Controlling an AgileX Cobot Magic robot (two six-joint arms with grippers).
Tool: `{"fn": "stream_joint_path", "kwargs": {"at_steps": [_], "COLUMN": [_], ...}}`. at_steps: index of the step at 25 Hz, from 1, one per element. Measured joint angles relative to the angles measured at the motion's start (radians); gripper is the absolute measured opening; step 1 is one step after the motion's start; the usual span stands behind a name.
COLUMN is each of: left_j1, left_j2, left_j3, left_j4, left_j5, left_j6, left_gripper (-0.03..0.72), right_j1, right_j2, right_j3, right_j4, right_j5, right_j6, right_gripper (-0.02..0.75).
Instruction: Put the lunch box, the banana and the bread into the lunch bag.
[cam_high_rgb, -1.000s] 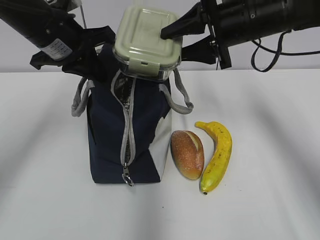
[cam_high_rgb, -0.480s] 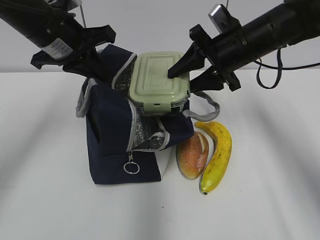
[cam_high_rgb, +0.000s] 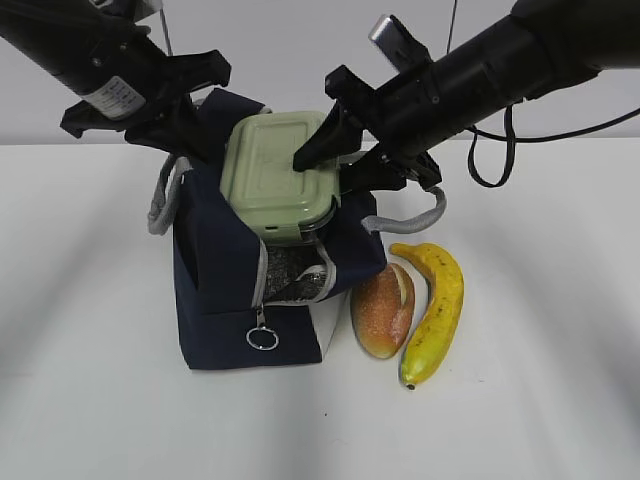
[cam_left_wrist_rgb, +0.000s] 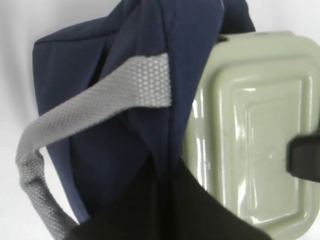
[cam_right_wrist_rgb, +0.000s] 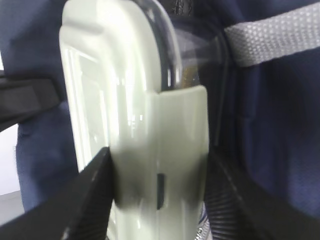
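The navy lunch bag stands open at centre left. My left gripper is shut on its left top edge; in the left wrist view the fabric and a grey handle fill the frame. My right gripper is shut on the lunch box, which is tilted with its lower part inside the bag's mouth. In the right wrist view the fingers clamp the box's end. The sage lid also shows in the left wrist view. The bread and the banana lie right of the bag.
The bag's front flap hangs folded down, with silvery lining and the ring pull showing. A grey handle droops toward the banana. The white table stretches to the front and both sides.
My right gripper has carried the lunch box down and to the left, from above the bag into its mouth. The bag's front has folded open. The left gripper has stayed put.
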Motion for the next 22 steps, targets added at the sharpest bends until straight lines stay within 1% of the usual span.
{"fn": "stream_joint_path", "kwargs": {"at_steps": [4, 10, 22], "left_j1": [0.000, 0.000, 0.000], "left_j2": [0.000, 0.000, 0.000], "left_j3": [0.000, 0.000, 0.000], "left_j4": [0.000, -0.004, -0.005], "left_j5": [0.001, 0.001, 0.003], "left_j6": [0.000, 0.001, 0.001], "left_gripper": [-0.003, -0.003, -0.003], "right_j1": [0.018, 0.032, 0.042], "right_j2": [0.012, 0.097, 0.243], "right_j3": [0.000, -0.004, -0.113], "right_j4": [-0.001, -0.001, 0.008], "right_j5": [-0.017, -0.023, -0.042], "right_j6": [0.004, 0.018, 0.041], "right_gripper": [0.372, 0.372, 0.372]}}
